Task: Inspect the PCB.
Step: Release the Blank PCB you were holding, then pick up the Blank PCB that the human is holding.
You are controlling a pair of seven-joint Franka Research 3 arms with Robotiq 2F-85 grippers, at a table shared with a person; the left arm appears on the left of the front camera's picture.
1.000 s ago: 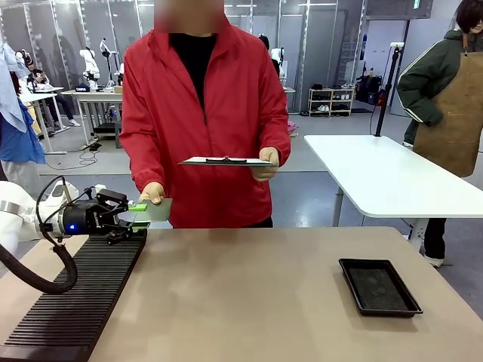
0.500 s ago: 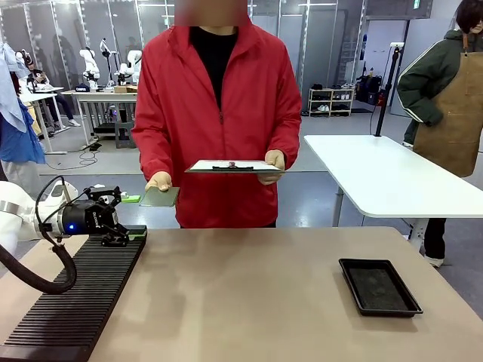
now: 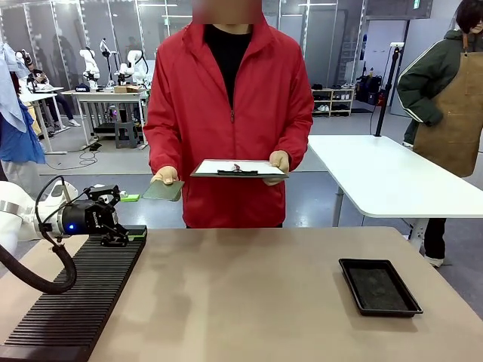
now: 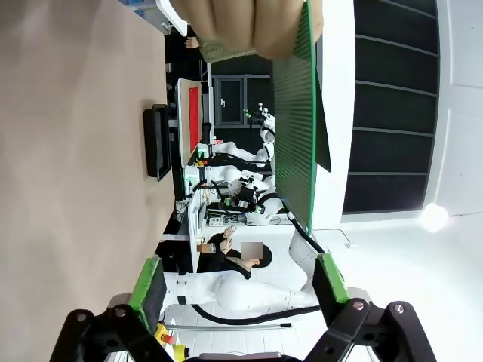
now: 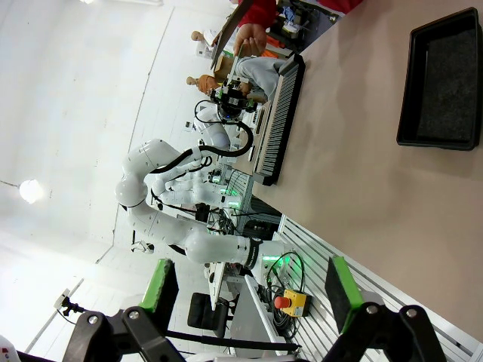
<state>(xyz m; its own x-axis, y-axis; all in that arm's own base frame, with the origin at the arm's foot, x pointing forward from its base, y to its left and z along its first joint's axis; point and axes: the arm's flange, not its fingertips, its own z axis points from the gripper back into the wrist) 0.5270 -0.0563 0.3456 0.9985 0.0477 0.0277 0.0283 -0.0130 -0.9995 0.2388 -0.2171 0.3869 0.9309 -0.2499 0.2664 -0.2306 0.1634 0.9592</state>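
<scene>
Keeping clear seems the best course while the person's hand (image 3: 164, 179) holds the PCB (image 3: 163, 190) in the air beside the clipboard (image 3: 238, 168) for checking, well above the surface (image 3: 249, 294). The left end effector (image 3: 133, 215) hovers by the black slotted rack (image 3: 75, 294), jaws wide apart and holding nothing; the right end effector (image 5: 249, 290) also stands fully open and empty.

You're working in a lab-like workshop hall: glass partition walls (image 3: 306, 45) at the far side, work tables (image 3: 98, 96) far left, a shelf rack (image 3: 332, 102), bare grey floor (image 3: 317, 192).
</scene>
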